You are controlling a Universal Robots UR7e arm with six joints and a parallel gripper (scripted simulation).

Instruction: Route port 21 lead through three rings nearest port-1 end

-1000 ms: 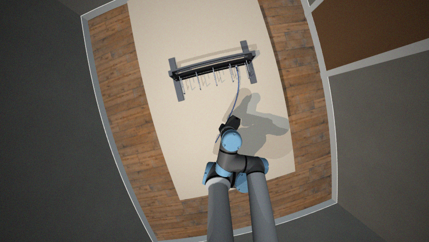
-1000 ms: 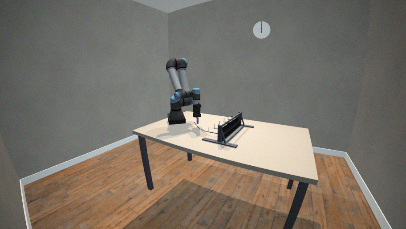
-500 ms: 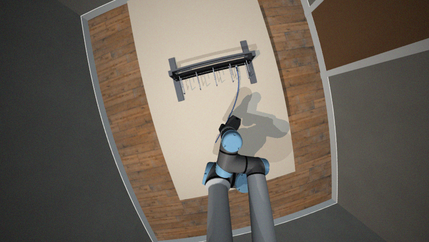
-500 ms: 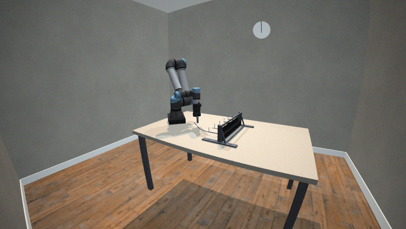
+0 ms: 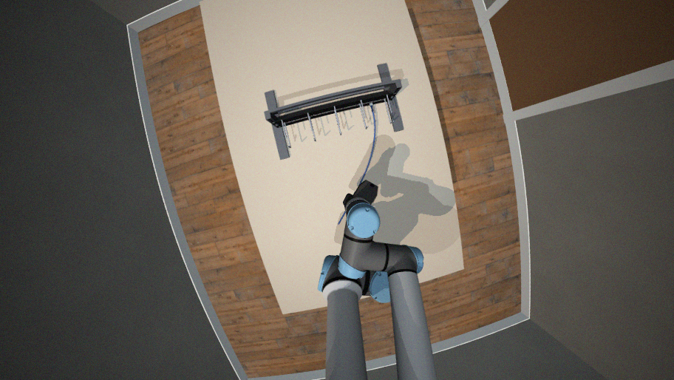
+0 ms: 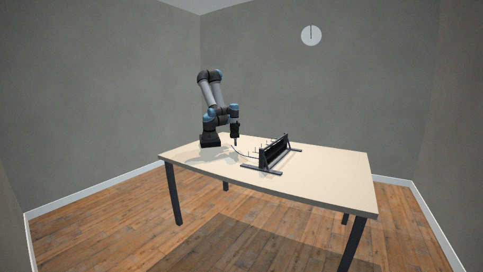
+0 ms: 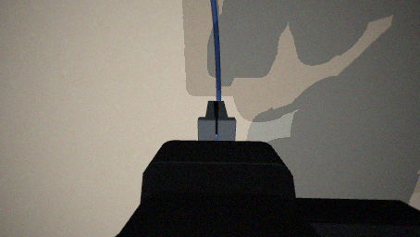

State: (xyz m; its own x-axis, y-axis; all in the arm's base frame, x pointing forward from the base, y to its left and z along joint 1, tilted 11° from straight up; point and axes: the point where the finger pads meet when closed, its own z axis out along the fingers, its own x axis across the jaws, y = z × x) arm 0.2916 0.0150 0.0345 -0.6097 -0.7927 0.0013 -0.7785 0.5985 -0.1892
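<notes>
The blue lead (image 5: 375, 133) (image 6: 242, 155) (image 7: 216, 46) leaves the panel near its right end and curves over the table toward the arm. It passes under the gripper, and its free end shows just left of it. It is in none of the three leftmost rings, the first (image 5: 286, 134), second (image 5: 312, 127) and third (image 5: 338, 121). My gripper (image 6: 235, 144) (image 7: 216, 111) is shut and holds nothing. Its tips are just above the lead, and the wrist view shows them in line with it. The exact gap, the rings' top gaps and the lead's height at its free end cannot be made out.
The rack's left foot (image 5: 281, 147) and right foot (image 5: 397, 123) (image 6: 248, 166) stand on the table (image 5: 301, 38) (image 6: 324, 175). Two more rings, the fourth (image 5: 363, 114) and fifth (image 5: 389, 109), flank the lead's port end. The arm's base (image 6: 209, 141) stands behind the gripper.
</notes>
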